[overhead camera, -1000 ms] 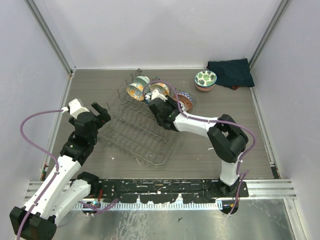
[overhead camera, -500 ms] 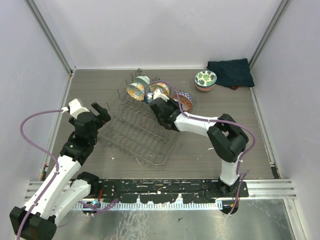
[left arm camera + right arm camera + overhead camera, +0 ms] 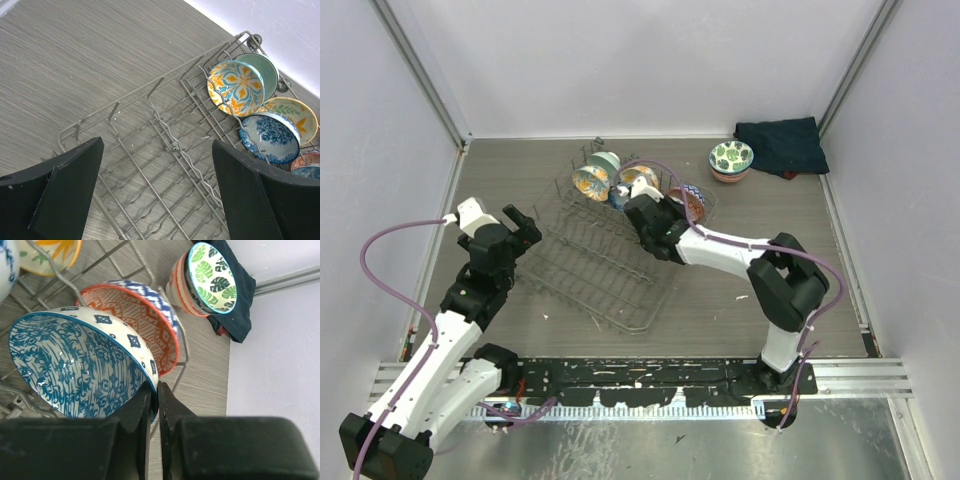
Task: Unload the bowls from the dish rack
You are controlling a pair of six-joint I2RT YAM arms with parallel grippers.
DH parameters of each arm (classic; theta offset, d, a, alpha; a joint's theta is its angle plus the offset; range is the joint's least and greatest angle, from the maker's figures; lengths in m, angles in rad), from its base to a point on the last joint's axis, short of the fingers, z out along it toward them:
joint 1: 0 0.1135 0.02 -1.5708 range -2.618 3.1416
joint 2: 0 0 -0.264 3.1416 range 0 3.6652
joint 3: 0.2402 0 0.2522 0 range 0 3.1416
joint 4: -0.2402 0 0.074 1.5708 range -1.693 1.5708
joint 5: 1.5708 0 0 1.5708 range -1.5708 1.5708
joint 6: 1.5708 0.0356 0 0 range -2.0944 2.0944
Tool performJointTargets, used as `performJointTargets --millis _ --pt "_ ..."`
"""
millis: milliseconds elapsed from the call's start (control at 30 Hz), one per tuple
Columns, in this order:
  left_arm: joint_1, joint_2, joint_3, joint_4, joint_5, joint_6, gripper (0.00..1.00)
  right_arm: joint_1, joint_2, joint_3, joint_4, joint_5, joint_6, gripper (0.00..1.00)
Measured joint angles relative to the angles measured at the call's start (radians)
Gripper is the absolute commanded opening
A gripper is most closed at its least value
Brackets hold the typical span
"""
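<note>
Left wrist camera shows the left tool (image 3: 159,197) spread wide and empty above the near-left side of the dish rack (image 3: 150,120). Farther in, the right tool (image 3: 154,401) pinches the rim of a blue-patterned bowl (image 3: 75,365) standing on edge at the rack's far right end, close against an orange bowl (image 3: 150,320). So thin a hold could slip, or a tine could snag the bowl on lifting and knock its neighbour. Only the right wrist view reveals this pinch; from above the arm hides it. Farthest right, a leaf-print bowl (image 3: 210,270) stands outside the rack beside a dark cloth (image 3: 780,145)
</note>
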Motion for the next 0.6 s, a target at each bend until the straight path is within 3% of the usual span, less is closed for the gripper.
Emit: performJointTargets --millis 100,333,600 --pt "0.0 0.0 0.0 0.0 0.0 0.0 0.98 0.001 -0.061 -0.006 -0.013 -0.005 0.016 0.11" --pt "0.0 0.0 0.0 0.0 0.0 0.0 0.98 -0.006 -0.24 -0.002 -0.015 -0.01 0.068 0.01" --pt "0.0 0.003 0.0 0.002 0.0 0.0 0.98 -0.143 -0.235 0.168 -0.104 -0.14 0.2 0.01"
